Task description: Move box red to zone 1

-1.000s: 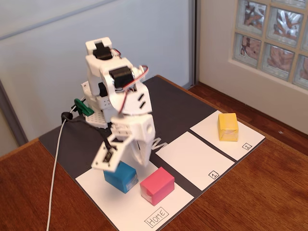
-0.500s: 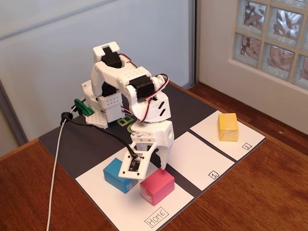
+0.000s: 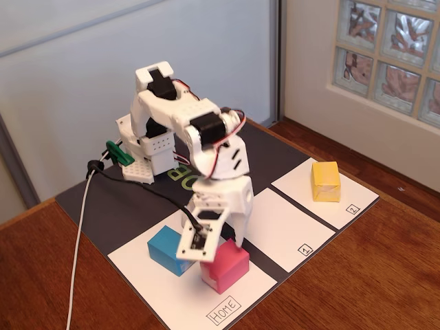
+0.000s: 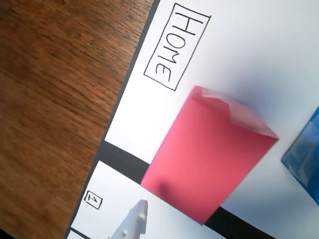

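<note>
claw [image 3: 218, 242] open, empty, over red box [image 3: 225, 265] | HOME sheet [image 3: 172, 292] near edge | risk: finger clips top, shoves box into blue block [image 3: 167, 249]

Bright daylight fills both views, glowing through the glass-block window [image 3: 388, 51]. The arm [image 3: 206, 158] throws soft shadows on white paper. Wrist view is slightly soft up close; no harsh glare.

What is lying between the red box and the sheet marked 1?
Only a dark strip of the mat. In the fixed view it separates the HOME sheet, where the red box stands, from sheet 1. No object lies there.
</note>
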Controlling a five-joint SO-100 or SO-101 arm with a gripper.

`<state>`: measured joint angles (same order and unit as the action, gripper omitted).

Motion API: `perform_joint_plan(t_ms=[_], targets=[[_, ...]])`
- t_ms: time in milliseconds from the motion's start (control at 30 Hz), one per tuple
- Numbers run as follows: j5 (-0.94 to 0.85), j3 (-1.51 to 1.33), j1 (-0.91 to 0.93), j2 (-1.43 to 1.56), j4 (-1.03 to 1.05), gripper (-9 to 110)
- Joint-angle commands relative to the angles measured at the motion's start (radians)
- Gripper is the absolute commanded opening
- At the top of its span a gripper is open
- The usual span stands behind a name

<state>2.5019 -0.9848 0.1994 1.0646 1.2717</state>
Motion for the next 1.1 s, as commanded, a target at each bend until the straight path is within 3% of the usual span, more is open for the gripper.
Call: perform_joint_plan(t_ms=[0,367,767,933,1067], targets=[[0.005,0.098,0.006,-0.037,-0.023,53],[0.035,0.281,-0.015,-0.224,-0.037,48],[0.044,0.296,-0.054,-0.291,-0.038,42],[0.034,0.296,-0.052,-0.305,-0.035,32],[0.014,0.296,-0.04,-0.305,-0.025,18]])
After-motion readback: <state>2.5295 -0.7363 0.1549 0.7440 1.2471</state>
